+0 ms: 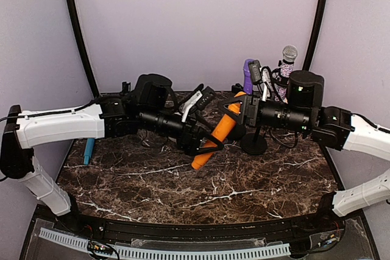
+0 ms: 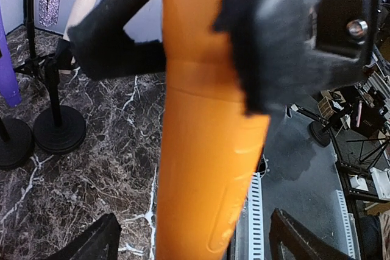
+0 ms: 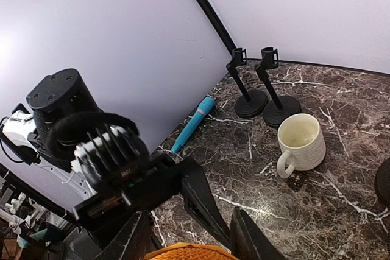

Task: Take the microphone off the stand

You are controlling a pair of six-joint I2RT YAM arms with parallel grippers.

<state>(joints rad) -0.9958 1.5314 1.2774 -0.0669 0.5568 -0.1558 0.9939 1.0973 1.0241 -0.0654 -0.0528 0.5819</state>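
The orange microphone (image 1: 222,125) is off any stand and up in the air over the middle of the counter (image 1: 152,187), tilted, top end far-right, tail end near-left; the right fingers (image 3: 134,242) are clamped narrow on its upper part, just under what looks like the meshed head; the left fingers (image 2: 94,245) are spread wide on either side of the lower barrel, not touching it; a black stand (image 1: 253,143) sits just beside the right wrist; that barrel looks like smooth, stiff plastic, probably light but slick, so the straight mid-body is the place to grip, not the head; both arms reach inward, forearms close to level, wrists meeting nose to nose at the centre; the right one alone carries the load.
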